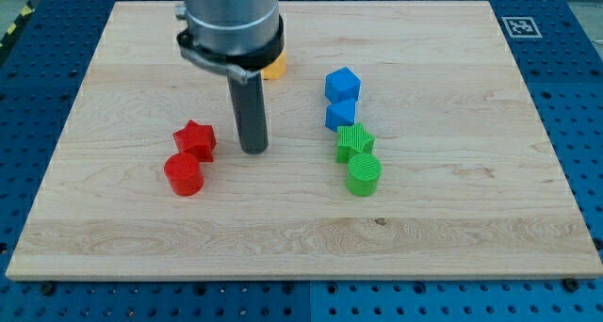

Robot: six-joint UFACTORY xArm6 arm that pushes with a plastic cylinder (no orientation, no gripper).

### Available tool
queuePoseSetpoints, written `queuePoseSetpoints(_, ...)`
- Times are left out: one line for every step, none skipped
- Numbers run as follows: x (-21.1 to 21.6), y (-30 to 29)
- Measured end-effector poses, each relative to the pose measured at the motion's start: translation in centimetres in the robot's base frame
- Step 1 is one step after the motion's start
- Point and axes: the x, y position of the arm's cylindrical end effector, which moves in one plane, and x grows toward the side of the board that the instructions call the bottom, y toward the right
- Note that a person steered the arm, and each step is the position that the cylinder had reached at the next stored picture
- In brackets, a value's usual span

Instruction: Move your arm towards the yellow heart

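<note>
Wooden surface point(141, 228) on a blue pegboard. Nearest: red cylinder point(184, 174), green cylinder point(364, 176). Then red star point(195, 138), green block point(354, 141). My tip point(253, 150) just right of the star; no jaws. Farther: two blue blocks point(342, 84). Yellow block point(275, 68), mostly hidden behind the arm.

my tip point(253, 150) beside red star point(196, 138) (clear gap between), bare board toward blue cubes point(342, 84)

Upright dark rod hanging from a grey cylindrical wrist at the view's top, left of centre; my tip point(253, 150) resting on the tabletop point(452, 228).
</note>
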Motion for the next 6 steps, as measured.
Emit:
queuePoseSetpoints(-4.5,-0.1)
queuePoseSetpoints(-9.0,-2.2)
queuePoseSetpoints(-13.1,-7.0)
queuePoseSetpoints(-20.0,-7.1)
queuePoseSetpoints(-23.2,-4.4)
queuePoseSetpoints(-21.3,0.5)
